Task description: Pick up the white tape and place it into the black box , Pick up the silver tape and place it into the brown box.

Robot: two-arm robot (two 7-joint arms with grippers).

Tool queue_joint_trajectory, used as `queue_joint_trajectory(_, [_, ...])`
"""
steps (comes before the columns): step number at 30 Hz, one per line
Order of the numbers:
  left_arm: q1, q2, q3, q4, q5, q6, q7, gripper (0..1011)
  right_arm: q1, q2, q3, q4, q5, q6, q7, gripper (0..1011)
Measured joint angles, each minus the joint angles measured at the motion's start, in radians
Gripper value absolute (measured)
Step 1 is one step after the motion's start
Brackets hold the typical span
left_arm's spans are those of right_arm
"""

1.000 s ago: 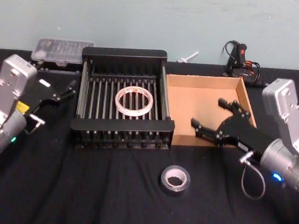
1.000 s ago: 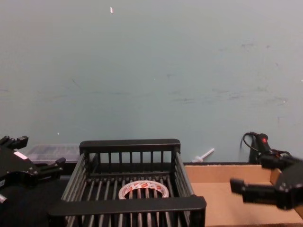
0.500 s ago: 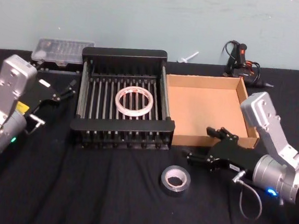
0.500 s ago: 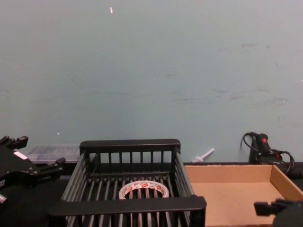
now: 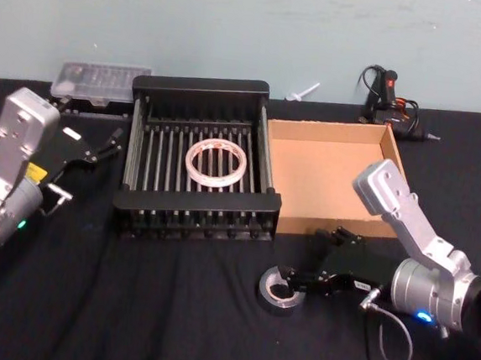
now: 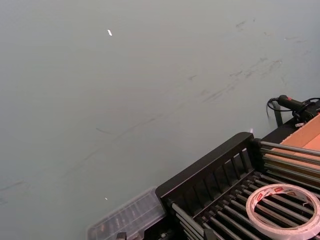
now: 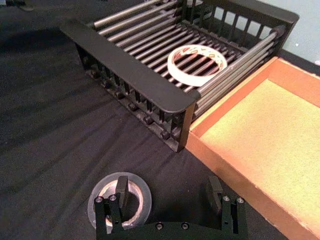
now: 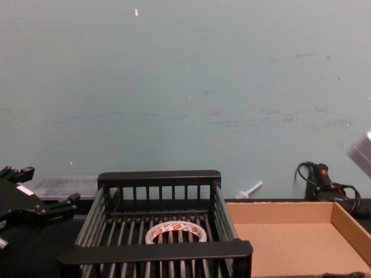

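Note:
The white tape (image 5: 215, 163) lies flat on the slatted floor of the black box (image 5: 196, 203); the right wrist view also shows the roll (image 7: 196, 62). The silver tape (image 5: 278, 289) lies on the black cloth in front of the boxes. My right gripper (image 5: 305, 261) is low at it and open. In the right wrist view one finger (image 7: 121, 187) stands inside the silver tape's (image 7: 102, 202) core and the other (image 7: 214, 190) stands well outside the roll. The brown box (image 5: 329, 175) sits just right of the black box with nothing inside. My left gripper (image 5: 102, 145) hangs open, left of the black box.
A clear plastic case (image 5: 98, 79) lies left of the black box at the back left. A black and red tool with a cable (image 5: 391, 96) sits at the back right near the wall. The black box's tall rim (image 7: 130, 65) stands close beyond the silver tape.
My right gripper has come out from over the brown box, forward and down to the silver tape, and one finger now sits in its core. The left arm has not moved.

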Motion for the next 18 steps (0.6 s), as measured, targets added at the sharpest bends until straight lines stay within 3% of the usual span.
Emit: queue_joint_trajectory(18, [0.0, 0.0, 0.0, 0.0, 0.0, 0.0, 0.0, 1001, 0.022, 0.002, -0.04, 0.018, -0.027, 0.032, 0.005, 1002])
